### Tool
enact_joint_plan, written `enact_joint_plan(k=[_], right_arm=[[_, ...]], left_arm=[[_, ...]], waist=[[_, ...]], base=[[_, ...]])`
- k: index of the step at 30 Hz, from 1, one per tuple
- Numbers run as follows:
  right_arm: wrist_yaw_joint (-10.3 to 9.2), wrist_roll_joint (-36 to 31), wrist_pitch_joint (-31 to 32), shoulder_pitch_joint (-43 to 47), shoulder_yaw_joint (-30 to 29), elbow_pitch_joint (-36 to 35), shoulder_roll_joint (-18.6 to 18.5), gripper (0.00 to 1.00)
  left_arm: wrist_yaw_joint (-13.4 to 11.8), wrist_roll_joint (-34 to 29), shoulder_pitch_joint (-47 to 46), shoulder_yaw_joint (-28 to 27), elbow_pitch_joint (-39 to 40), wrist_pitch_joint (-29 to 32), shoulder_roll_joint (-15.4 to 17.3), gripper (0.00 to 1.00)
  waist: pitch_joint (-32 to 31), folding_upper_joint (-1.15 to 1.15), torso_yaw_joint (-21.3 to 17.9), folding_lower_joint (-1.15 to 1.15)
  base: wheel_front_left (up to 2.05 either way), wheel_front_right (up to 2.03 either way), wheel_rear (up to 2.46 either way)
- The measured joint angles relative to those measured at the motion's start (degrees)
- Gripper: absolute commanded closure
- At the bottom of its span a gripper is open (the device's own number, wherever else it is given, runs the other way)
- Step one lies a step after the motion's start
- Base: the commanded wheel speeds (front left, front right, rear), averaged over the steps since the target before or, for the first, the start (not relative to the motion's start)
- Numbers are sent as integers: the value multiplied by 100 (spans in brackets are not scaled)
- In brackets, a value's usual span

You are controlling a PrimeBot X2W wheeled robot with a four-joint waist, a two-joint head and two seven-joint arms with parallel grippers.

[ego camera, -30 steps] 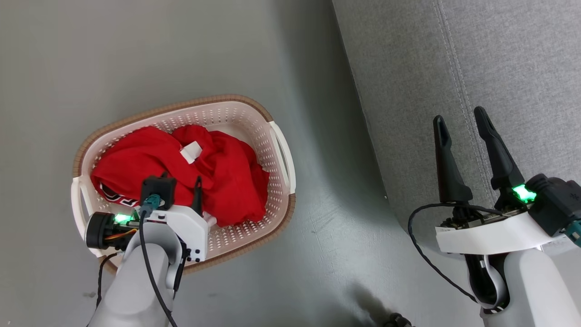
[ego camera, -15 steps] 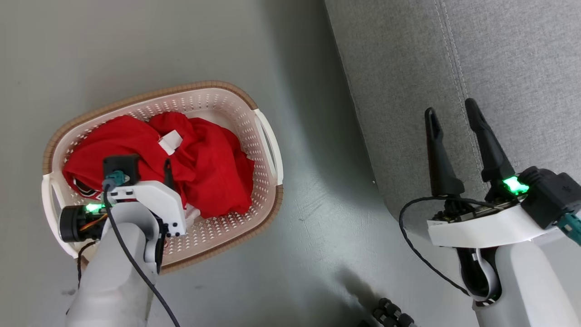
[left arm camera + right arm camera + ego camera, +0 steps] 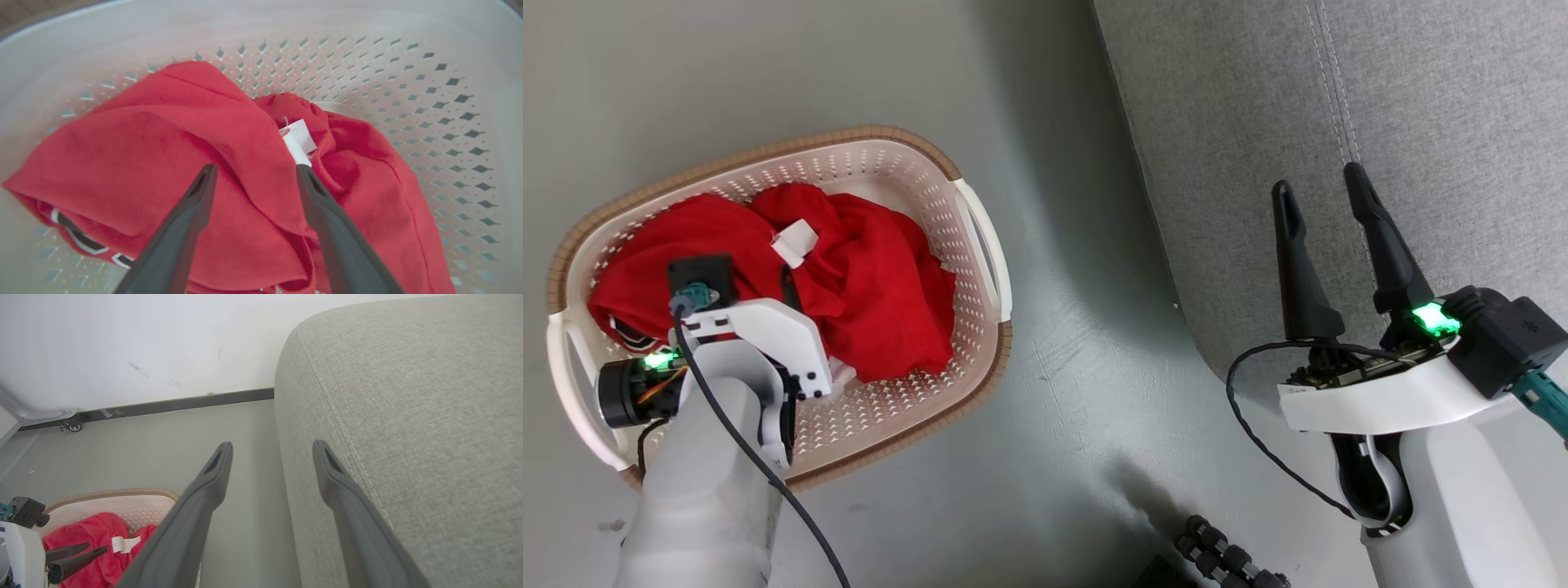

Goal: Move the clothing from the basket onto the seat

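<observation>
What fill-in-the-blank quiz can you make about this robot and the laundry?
1. The red clothing lies in the ____.
2. The left gripper is over the clothing, with its jaws ____.
3. The right gripper hovers by the grey upholstered ____.
4. A white ____ shows on the clothing.
Missing words: basket, open, seat, tag.

Head camera looks steeply down; both wrist cameras share its basket (image 3: pixel 874 171), left closest.
</observation>
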State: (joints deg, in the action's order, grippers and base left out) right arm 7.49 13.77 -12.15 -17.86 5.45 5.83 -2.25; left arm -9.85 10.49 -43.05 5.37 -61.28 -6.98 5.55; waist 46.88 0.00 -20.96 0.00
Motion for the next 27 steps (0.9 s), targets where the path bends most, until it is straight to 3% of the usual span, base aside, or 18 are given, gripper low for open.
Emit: enact_joint_plan(k=[14,27], right_arm=[[0,88,-97,-236,131,183,0,0],[0,145,-154,-325,253,360,0,0]], left_arm=[[-233,152,-221,-192,-202,-1,98,0],[-216,309,-448,-304,-301,-24,21,0]], waist=[[200,0,-139,0],[300,0,-223,0]], base=[[0,0,0],[0,0,0]])
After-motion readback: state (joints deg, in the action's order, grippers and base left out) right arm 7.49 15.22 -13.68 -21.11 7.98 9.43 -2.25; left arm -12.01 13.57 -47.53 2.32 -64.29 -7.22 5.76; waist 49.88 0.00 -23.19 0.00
